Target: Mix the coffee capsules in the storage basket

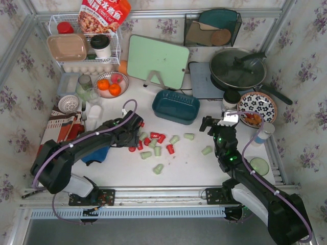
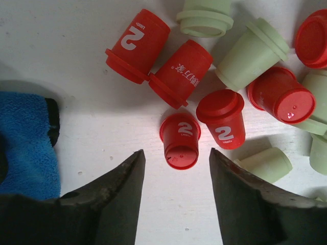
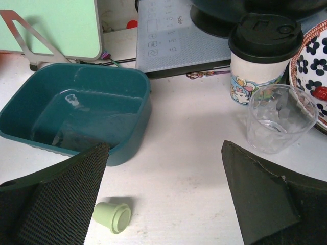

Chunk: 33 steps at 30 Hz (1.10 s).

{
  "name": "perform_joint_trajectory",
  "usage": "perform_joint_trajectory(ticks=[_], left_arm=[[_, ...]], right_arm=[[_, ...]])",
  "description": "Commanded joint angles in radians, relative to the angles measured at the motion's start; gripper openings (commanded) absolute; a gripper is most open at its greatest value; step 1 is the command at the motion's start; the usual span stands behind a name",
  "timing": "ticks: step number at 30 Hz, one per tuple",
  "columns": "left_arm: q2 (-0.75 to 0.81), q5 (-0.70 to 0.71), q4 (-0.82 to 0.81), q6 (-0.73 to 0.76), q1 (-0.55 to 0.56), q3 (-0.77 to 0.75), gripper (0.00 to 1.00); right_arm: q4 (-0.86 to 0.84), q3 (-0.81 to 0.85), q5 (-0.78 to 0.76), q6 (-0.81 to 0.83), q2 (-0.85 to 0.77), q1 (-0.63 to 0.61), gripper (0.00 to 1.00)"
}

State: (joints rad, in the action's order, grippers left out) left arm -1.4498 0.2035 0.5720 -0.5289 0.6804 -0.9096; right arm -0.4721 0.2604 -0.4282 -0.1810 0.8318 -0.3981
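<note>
Capsules: the coffee capsules (image 1: 153,145), red and pale green, lie loose on the worktop, mid-way across and nearer its near edge than its far one. Most are tipped on their sides, some touching.
Handling: they look light, stiff and smooth. With that taper I'd expect one to roll or pop out of a careless pinch.
Where to hold: across the body just under the flared rim, where the sides are widest.
Nearest capsule: a red capsule (image 2: 180,140) marked "2" lies between the left jaws, with more red ones just behind it.
Left gripper (image 2: 176,153): jaws apart, one either side of that capsule, neither touching it as far as I can see.
Storage basket (image 3: 127,143): stands behind the scatter, towards the far edge, with nothing in it but glare on its floor.
Stray: one green capsule (image 3: 113,217) lies on its side just in front of the basket's near wall.
Right gripper (image 3: 166,148): jaws wide apart and empty, facing the far edge, with the basket off to the left.
Other containers: a clear cup (image 3: 278,117), empty, stands just beside a lidded paper cup (image 3: 263,51), towards the right edge.
</note>
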Motion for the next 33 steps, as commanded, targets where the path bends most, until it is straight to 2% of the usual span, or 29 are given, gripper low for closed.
perform_joint_trajectory(ticks=[1,11,15,22,27,33], left_arm=[[-0.043,-0.009,-0.057,-0.018,-0.001,-0.009,0.52],[-0.09,0.025,-0.026,-0.038,-0.002,-0.014,0.37],[-0.102,0.022,-0.012,-0.05,-0.001,-0.02,0.25],[0.022,0.06,0.068,-0.043,-0.001,-0.075,0.21],[0.112,0.021,0.094,0.004,-0.001,-0.141,0.19],[0.168,-0.065,-0.071,0.097,-0.001,-0.16,0.19]], right_arm=[[-0.011,0.002,-0.013,-0.008,0.002,-0.001,1.0],[-0.011,0.008,0.005,-0.003,0.021,-0.001,1.0],[-0.004,0.012,0.005,-0.002,0.019,0.0,1.0],[0.002,0.014,0.001,-0.003,0.018,-0.001,1.0],[0.01,0.02,-0.001,-0.003,0.022,0.0,1.0],[0.01,0.02,0.001,-0.006,0.028,0.0,1.0]])
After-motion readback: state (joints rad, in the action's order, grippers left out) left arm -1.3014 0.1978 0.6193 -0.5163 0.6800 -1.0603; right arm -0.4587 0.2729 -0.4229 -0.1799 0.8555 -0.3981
